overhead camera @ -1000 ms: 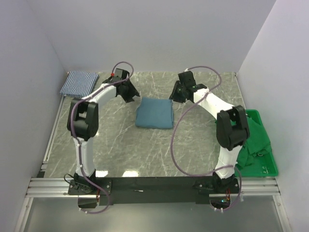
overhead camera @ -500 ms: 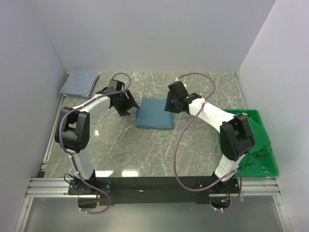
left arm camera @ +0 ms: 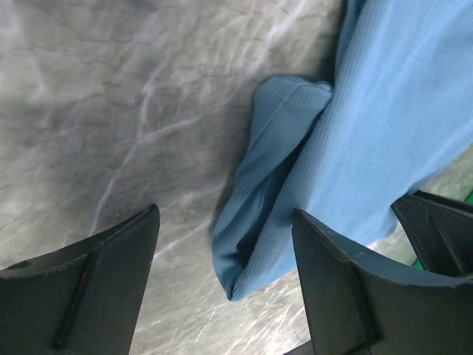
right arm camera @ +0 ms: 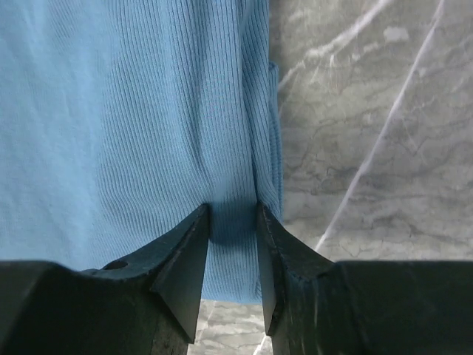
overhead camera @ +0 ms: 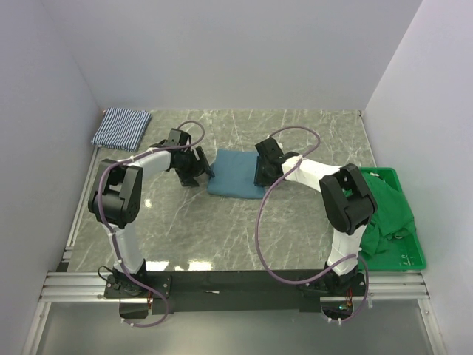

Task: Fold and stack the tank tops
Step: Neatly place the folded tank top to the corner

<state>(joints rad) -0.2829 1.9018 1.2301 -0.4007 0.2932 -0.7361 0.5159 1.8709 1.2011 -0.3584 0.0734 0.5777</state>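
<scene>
The plain teal tank top (overhead camera: pixel 236 174) lies folded into a rectangle in the middle of the table. My left gripper (overhead camera: pixel 201 171) is low at its left edge, open wide, and a folded corner of the teal tank top (left arm camera: pixel 384 133) lies between the fingers of the left gripper (left arm camera: pixel 225 214). My right gripper (overhead camera: pixel 260 174) is low at the right edge. In the right wrist view the right gripper (right arm camera: pixel 232 208) stands a little open, its tips resting on the teal tank top (right arm camera: pixel 126 126) near its hem. The striped tank top (overhead camera: pixel 122 126) lies folded at the back left corner.
A green crate (overhead camera: pixel 410 255) stands at the right edge of the table with green cloth (overhead camera: pixel 384 214) heaped in it, beside the right arm's base. White walls close in the table on three sides.
Both arms have come down and toward me from above the table's back to the teal top's two side edges. The left gripper's jaws have spread wider.
</scene>
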